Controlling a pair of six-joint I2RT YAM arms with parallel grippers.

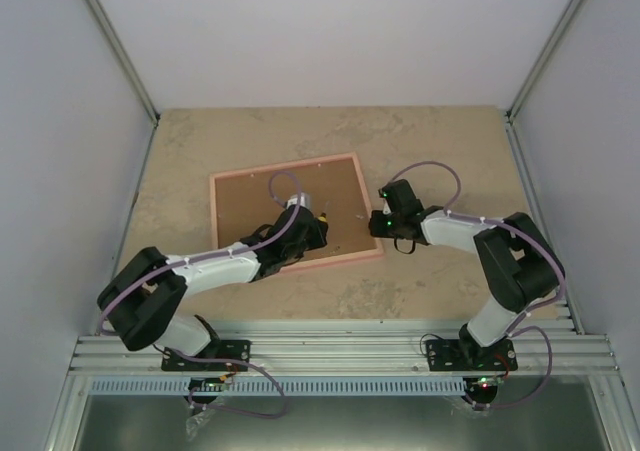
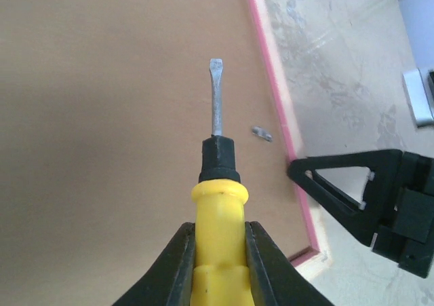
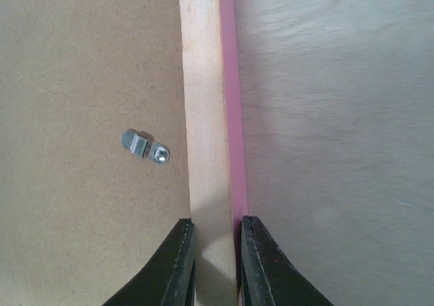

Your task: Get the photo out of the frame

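The frame (image 1: 285, 168) lies face down on the table, pink rim around its brown fibreboard back (image 2: 102, 116). The photo is hidden beneath that back. My left gripper (image 2: 219, 235) is shut on a yellow-handled flat screwdriver (image 2: 217, 197), whose blade tip hovers over the back near the right rail. A small metal retaining clip (image 2: 262, 134) sits just right of the blade, close to the rail. My right gripper (image 3: 217, 228) is shut across the frame's right rail (image 3: 207, 116), one finger on the wooden inner side and one on the pink outer side. The clip (image 3: 146, 146) lies left of it.
The table (image 1: 440, 141) is a beige stone-look surface, enclosed by white walls on the left, right and back. The right gripper's black body (image 2: 366, 197) stands close to the frame's near right corner. An aluminium rail (image 1: 340, 351) runs along the near edge.
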